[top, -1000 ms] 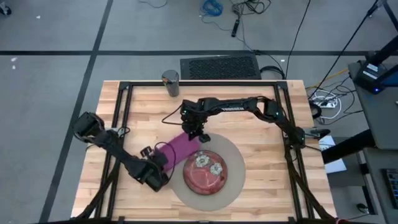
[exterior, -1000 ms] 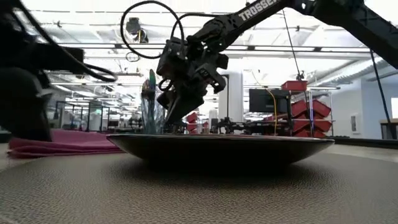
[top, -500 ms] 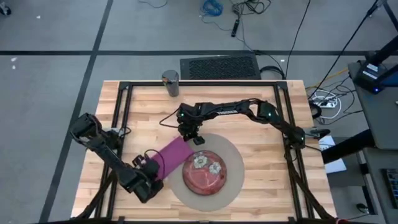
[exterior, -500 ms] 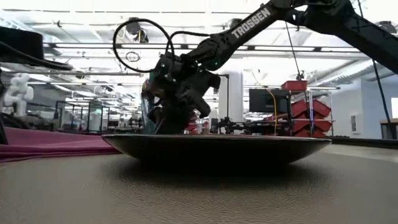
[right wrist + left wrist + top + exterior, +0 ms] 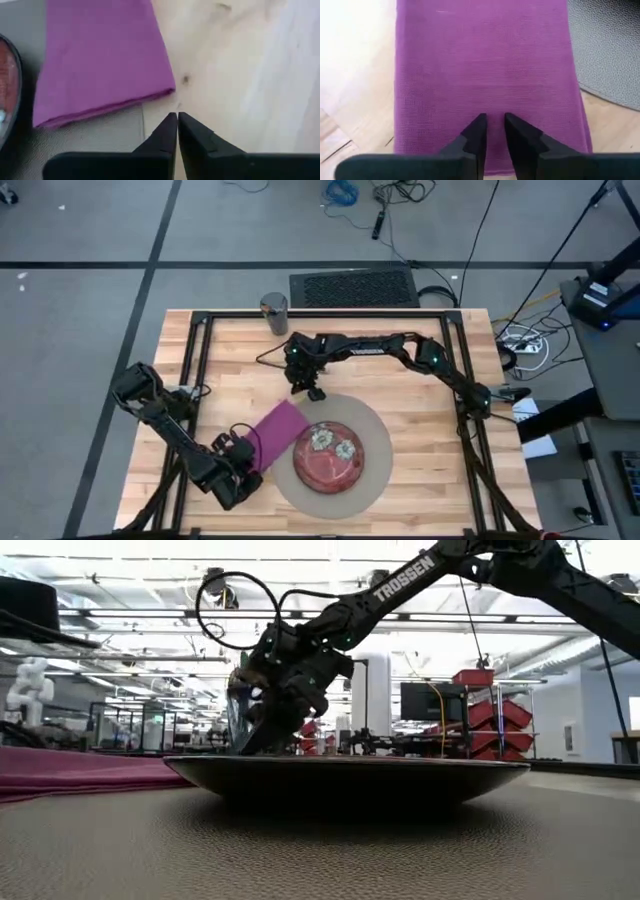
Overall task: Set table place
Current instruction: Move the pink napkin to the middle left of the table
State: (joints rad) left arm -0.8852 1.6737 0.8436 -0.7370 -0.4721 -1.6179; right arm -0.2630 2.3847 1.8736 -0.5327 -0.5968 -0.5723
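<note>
The pale-wood surface (image 5: pixel 400 380) carries a round mat (image 5: pixel 375 425) with a red plate (image 5: pixel 328 454) on it; a purple napkin (image 5: pixel 272 433) lies beside the plate on the left arm's side, partly on the mat, its long axis slanting from the left gripper (image 5: pixel 243 467) toward the right gripper (image 5: pixel 313 391); the left is nearer, fingers nearly closed over the cloth, gripping nothing; the right's are closed, empty, just beyond the napkin's far edge.

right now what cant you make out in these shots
- Napkin: near end hidden under the left end effector in the high view, far end cut off by the frame edge in the left wrist view.
- Cup: contents too small in the high view; blocked by the right end effector in the low view.
- Plate: its top is hidden edge-on in the low view.
</note>
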